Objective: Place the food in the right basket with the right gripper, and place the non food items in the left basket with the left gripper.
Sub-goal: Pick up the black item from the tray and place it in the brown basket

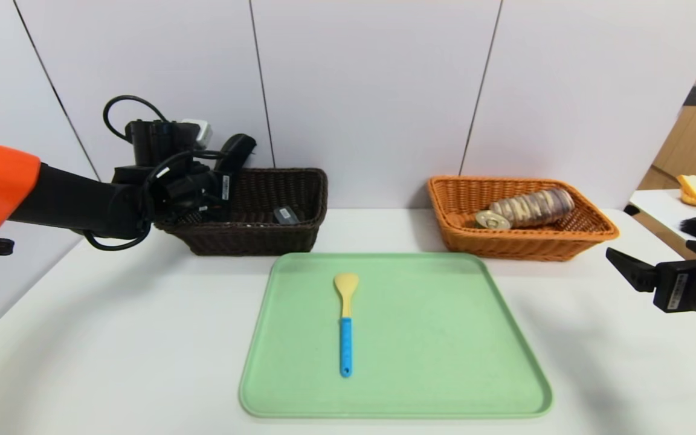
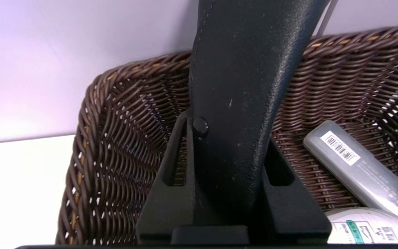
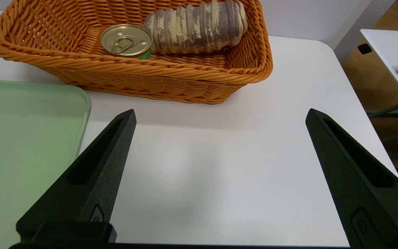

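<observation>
Non-food items lie in two places. At the far left part of the tabletop stands the dark brown basket [image 1: 257, 211], near the back edge. The left gripper [image 2: 219, 152] is over the left end of this basket, and its fingers [image 2: 171, 180] are clenched on a black handle-shaped object [image 2: 240, 86], which stands up between them. Inside the basket, toward its right end, lies a grey flat case with a barcode label [image 2: 358, 173], and just beside it a round white container [image 2: 368, 226] of which only a part shows.

At the middle of the tabletop, toward the front edge, lies the green tray [image 1: 444, 338]. On it rests a spoon with a yellow bowl and a blue handle [image 1: 345, 323], the handle pointing to the front edge.

At the far right part of the tabletop, near the back edge, stands the orange basket [image 1: 541, 241]. It holds the food: a tin can with a ring-pull lid [image 3: 126, 41] and, touching it, a long sliced loaf [image 3: 195, 26].

The right gripper [image 3: 219, 117] hovers near the right edge of the tabletop, in front of the orange basket. Its fingers are spread wide and hold nothing.
</observation>
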Controlling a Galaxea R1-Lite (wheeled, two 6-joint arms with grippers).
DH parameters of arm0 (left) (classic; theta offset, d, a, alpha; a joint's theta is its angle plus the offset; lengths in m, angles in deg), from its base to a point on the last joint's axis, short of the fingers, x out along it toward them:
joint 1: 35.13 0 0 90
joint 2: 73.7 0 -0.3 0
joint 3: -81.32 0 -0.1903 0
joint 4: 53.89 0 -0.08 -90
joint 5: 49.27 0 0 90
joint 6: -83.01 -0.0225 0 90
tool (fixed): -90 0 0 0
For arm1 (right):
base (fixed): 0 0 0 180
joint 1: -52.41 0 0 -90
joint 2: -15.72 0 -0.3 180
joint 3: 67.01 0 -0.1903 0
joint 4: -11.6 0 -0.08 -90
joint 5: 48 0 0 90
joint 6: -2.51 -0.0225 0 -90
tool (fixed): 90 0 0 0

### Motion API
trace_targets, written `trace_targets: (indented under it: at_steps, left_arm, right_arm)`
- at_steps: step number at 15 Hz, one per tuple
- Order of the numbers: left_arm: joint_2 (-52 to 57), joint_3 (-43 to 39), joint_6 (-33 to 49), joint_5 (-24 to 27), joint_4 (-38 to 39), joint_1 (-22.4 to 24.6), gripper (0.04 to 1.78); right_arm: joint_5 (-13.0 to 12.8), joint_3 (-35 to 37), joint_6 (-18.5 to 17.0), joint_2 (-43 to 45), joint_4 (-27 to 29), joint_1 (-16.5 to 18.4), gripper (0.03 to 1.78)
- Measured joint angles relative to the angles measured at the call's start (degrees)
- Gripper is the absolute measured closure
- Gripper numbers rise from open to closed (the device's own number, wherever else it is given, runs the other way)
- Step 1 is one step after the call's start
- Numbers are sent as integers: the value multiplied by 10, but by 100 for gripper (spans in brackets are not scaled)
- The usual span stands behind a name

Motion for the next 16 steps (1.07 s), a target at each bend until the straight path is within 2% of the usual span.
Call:
trace_targets:
  at_steps: [4,7,12,16]
  left_arm:
    - [-8,0,4,6,27,4,137]
    - [-9,-2,5,8,41,5,137]
    - [-5,-5,6,9,41,6,137]
    - [-3,-6,7,9,43,5,89]
  right_arm:
    - [0,0,0,-9,-5,0,12]
    - [0,0,1,-23,-42,0,12]
    - [0,-1,1,-31,-43,0,12]
    - [0,-1,1,-31,-43,0,12]
